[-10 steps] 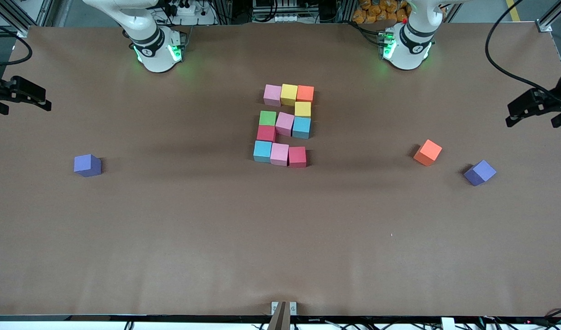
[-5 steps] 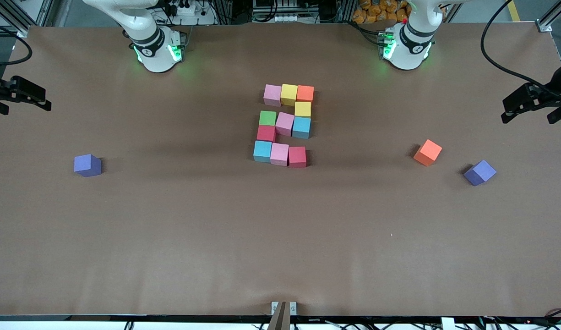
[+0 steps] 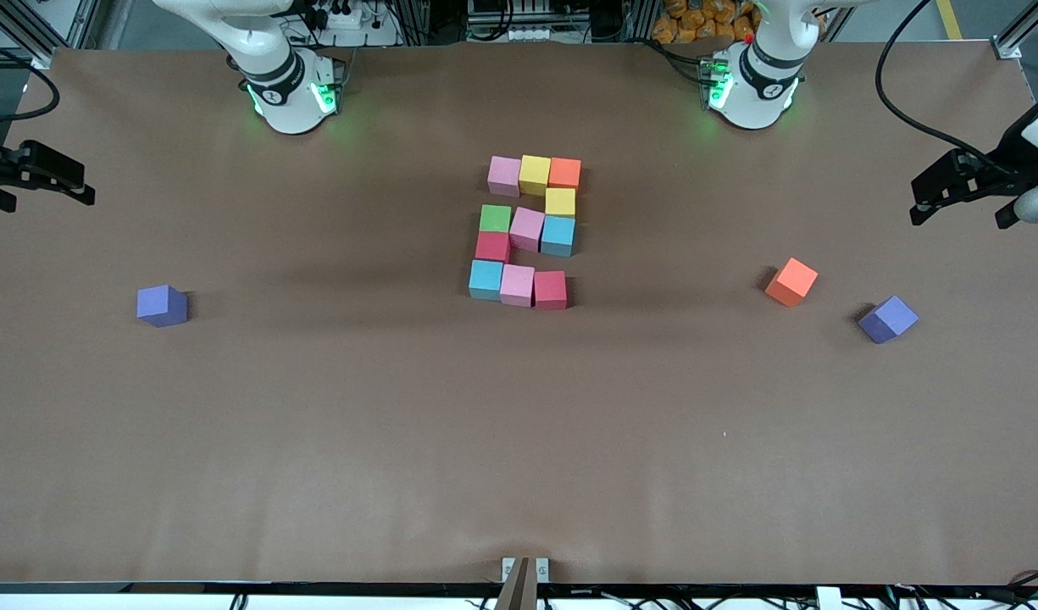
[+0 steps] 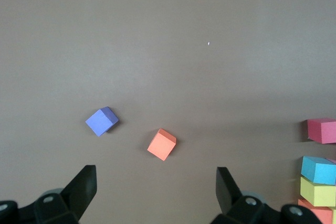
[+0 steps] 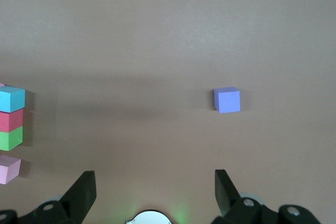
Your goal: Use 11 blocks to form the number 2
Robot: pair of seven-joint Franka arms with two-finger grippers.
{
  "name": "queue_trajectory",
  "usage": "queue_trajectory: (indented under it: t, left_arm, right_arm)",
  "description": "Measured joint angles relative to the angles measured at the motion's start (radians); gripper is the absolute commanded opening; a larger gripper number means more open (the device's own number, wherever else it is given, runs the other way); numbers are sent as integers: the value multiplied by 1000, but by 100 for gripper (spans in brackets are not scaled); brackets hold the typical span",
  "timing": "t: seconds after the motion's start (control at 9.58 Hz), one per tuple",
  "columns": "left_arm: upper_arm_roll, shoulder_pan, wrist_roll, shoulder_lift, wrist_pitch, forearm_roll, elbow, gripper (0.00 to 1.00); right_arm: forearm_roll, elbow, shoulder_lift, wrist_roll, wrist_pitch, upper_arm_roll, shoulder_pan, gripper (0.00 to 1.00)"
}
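The left gripper (image 3: 959,191), jaws wide and empty, hangs above the table's (image 3: 315,424) edge at the left arm's end. The right gripper (image 3: 57,180), also wide and empty, waits at the right arm's end. The blocks (image 3: 527,230) sit touching mid-table, laid out as a 2.

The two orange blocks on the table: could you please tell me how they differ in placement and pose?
One orange block ends the figure's row farthest from the front camera, touching a yellow block; the loose orange block sits alone toward the left arm's end, near a purple cube. The first lies square with its neighbours; the loose one is turned at an angle. Both look alike in size and colour.
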Motion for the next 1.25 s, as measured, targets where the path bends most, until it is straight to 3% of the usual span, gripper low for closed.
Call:
queue_trajectory:
  t: [1.25]
  left_arm:
    - [-2,-16,5,0,-8,-14,-7,100]
  right_arm:
    - [0,0,0,0,0,0,0,100]
